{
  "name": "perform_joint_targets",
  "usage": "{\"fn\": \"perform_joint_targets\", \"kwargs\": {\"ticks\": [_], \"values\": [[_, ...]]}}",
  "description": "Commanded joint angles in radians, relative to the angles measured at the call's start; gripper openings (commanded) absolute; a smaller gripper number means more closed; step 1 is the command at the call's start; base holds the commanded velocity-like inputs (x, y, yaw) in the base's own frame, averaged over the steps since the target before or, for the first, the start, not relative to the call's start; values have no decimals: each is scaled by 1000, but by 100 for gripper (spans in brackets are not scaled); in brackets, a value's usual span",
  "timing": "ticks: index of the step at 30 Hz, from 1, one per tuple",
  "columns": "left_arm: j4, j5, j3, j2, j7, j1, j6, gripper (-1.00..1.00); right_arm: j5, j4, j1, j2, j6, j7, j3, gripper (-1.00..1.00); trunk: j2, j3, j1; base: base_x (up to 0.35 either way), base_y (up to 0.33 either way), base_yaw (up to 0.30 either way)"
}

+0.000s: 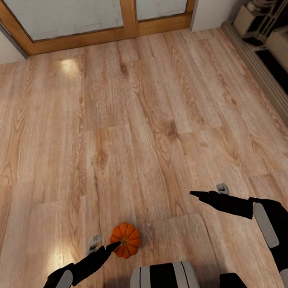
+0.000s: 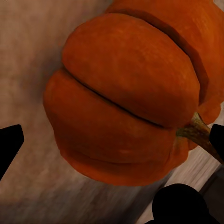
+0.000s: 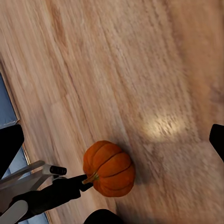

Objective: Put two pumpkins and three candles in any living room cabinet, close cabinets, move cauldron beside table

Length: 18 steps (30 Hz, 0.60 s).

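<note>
Left gripper (image 1: 105, 246), head view: low over the wooden floor (image 1: 142, 130), just ahead of the robot's trunk (image 1: 161, 283). Dark finger tip touches the near-left side of the pumpkin (image 1: 126, 240); grey part (image 1: 94, 243) sits apart, further left. Jaws spread, nothing clamped.
Pumpkin, head view: on the floor, orange, ribbed, just in front of the trunk, left of centre.
Right gripper (image 1: 209, 192), head view: over bare floor to the right, well apart from the pumpkin. Dark fingers and a grey part beside them; released, empty.
Surroundings, head view: wood-framed glazed door (image 1: 98, 13) along the far wall; white wall on either side; dark baseboard and shelving-type furniture (image 1: 270, 30) on the right edge, detail unclear. Floor between robot and door bare of obstacles.

Pumpkin (image 2: 133, 98), left wrist view: very close, lying with the stem (image 2: 198, 133) pointing sideways toward one finger.
Left fingers (image 2: 9, 144), left wrist view: dark tips at both picture edges, pumpkin between them; the tip on the stem side is at the stem, the other stands clear of the rind. Not closed.

Pumpkin (image 3: 109, 169), right wrist view: on the floor beside a bright light patch (image 3: 163, 126).
Left gripper (image 3: 70, 179), right wrist view: dark finger meets the pumpkin at the stem (image 3: 91, 178); grey part (image 3: 28, 172) above it, apart from the fruit.
Right fingers (image 3: 9, 144), right wrist view: dark tips at both edges, wide apart, floor, pumpkin and left gripper in view between them.
</note>
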<state>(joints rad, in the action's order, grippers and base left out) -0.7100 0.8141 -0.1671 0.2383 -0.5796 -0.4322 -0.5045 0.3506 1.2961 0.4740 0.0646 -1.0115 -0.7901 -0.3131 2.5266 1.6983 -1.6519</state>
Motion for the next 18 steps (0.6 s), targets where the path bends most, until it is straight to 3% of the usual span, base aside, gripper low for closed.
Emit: {"fn": "perform_joint_targets", "kwargs": {"ticks": [1, 6, 18], "values": [[0, 10, -3, 1, 1, 0, -6, 100, -4, 0, 1, 0, -4, -6, -1, 100, 0, 0, 0, 0, 0, 0], [0, 10, -3, 1, 4, 0, -7, 100, -4, 0, 1, 0, -4, -6, -1, 100, 1, 20, -2, 0, 0, 0], [0, 10, -3, 0, 6, 0, -6, 100, -4, 0, 0, 0, -4, -6, -2, 100, 2, 28, -3, 0, 0, 0]]}}
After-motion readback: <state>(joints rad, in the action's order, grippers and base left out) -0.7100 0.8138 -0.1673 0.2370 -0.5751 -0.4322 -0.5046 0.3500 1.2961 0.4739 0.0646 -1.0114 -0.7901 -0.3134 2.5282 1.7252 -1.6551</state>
